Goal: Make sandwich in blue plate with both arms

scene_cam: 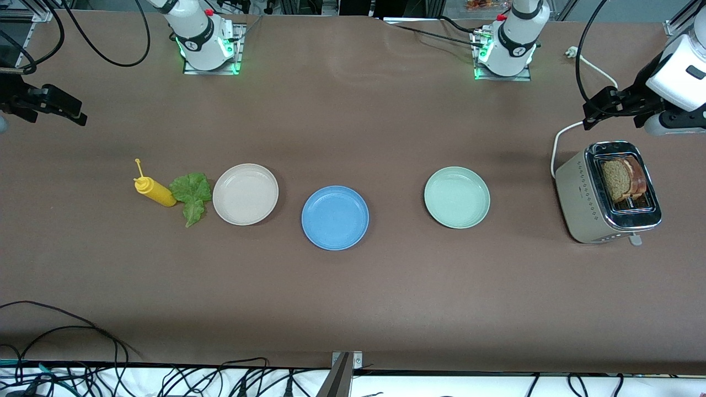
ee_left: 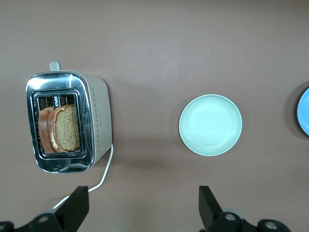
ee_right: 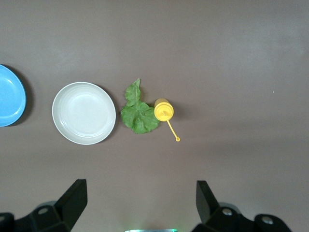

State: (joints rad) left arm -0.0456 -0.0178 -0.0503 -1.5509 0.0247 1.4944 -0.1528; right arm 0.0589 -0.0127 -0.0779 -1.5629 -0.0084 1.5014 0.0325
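The blue plate (scene_cam: 335,217) lies bare at mid-table, between a beige plate (scene_cam: 245,194) and a mint-green plate (scene_cam: 456,197). Two brown bread slices (scene_cam: 620,177) (ee_left: 60,128) stand in the toaster (scene_cam: 582,207) at the left arm's end. A green lettuce leaf (scene_cam: 191,193) (ee_right: 137,113) lies flat beside the beige plate. My left gripper (scene_cam: 594,113) (ee_left: 143,193) hangs open and holds nothing, over bare table by the toaster's cord. My right gripper (scene_cam: 74,113) (ee_right: 142,188) hangs open, also with nothing in it, over bare table at the right arm's end.
A yellow squeeze bottle (scene_cam: 154,190) (ee_right: 163,110) stands touching the lettuce. The toaster's white cord (scene_cam: 557,143) loops toward the robots' side. Black cables run along the table edge nearest the front camera.
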